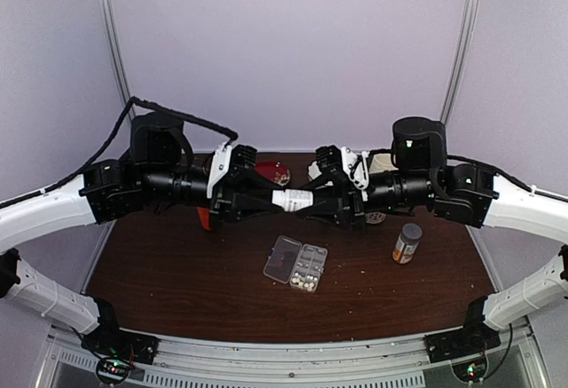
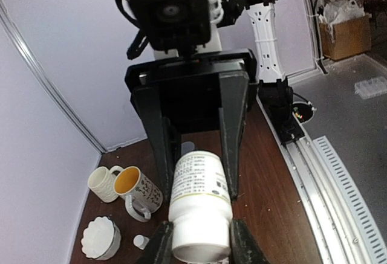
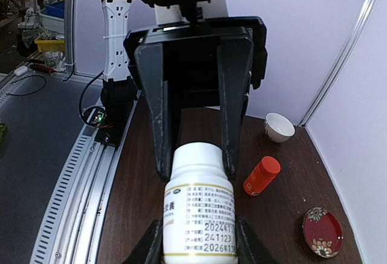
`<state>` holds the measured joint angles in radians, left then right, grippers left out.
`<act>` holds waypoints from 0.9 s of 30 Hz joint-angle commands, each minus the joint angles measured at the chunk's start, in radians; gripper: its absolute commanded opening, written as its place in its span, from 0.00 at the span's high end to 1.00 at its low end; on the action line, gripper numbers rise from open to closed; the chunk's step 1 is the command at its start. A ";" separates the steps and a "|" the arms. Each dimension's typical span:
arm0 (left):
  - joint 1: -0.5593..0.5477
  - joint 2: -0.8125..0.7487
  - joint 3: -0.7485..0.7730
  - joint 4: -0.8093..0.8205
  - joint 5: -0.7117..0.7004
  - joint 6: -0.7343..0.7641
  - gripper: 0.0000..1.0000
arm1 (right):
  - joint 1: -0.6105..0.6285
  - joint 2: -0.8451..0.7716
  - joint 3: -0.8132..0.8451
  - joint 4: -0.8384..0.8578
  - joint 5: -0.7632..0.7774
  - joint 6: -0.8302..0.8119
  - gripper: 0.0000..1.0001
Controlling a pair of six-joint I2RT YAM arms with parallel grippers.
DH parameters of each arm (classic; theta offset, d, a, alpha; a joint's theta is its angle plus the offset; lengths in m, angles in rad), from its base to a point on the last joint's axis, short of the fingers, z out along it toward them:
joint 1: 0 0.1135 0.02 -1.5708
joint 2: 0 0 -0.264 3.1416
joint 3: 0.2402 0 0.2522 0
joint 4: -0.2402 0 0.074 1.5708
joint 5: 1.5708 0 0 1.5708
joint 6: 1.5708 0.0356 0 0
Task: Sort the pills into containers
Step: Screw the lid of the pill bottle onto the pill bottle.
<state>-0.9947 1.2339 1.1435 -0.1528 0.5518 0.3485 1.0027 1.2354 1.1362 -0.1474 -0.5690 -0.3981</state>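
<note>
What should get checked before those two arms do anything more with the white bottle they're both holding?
1. Right gripper shut on the white bottle, around its body: ok.
2. Left gripper shut on its cap: ok.
3. Bottle lifted off the table: ok.
4. Pill box lid open: ok.
5. Cap already loosened: cannot tell.

Open clear pill box — pills in cells
</note>
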 commanded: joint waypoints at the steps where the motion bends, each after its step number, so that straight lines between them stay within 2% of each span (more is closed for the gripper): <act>1: -0.031 0.010 0.027 -0.081 -0.050 0.471 1.00 | -0.019 0.014 0.039 0.123 -0.122 0.233 1.00; 7: -0.041 -0.030 -0.044 -0.086 -0.143 1.082 1.00 | -0.040 0.006 0.015 0.220 -0.192 0.428 1.00; 9: -0.047 -0.036 -0.070 -0.054 -0.171 1.228 1.00 | -0.045 0.007 0.010 0.250 -0.218 0.483 1.00; 18: -0.123 -0.009 -0.134 0.137 -0.549 1.625 1.00 | -0.078 0.027 0.021 0.295 -0.313 0.650 1.00; 26: -0.152 0.066 -0.280 0.557 -0.769 1.974 1.00 | -0.106 0.021 0.016 0.325 -0.368 0.725 1.00; 27: -0.157 0.079 -0.279 0.568 -0.802 1.993 1.00 | -0.110 0.021 0.017 0.330 -0.373 0.734 1.00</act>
<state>-1.1492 1.2194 0.9379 0.3298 -0.0761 1.9450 0.8783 1.2819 1.1248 0.0200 -0.7849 0.2161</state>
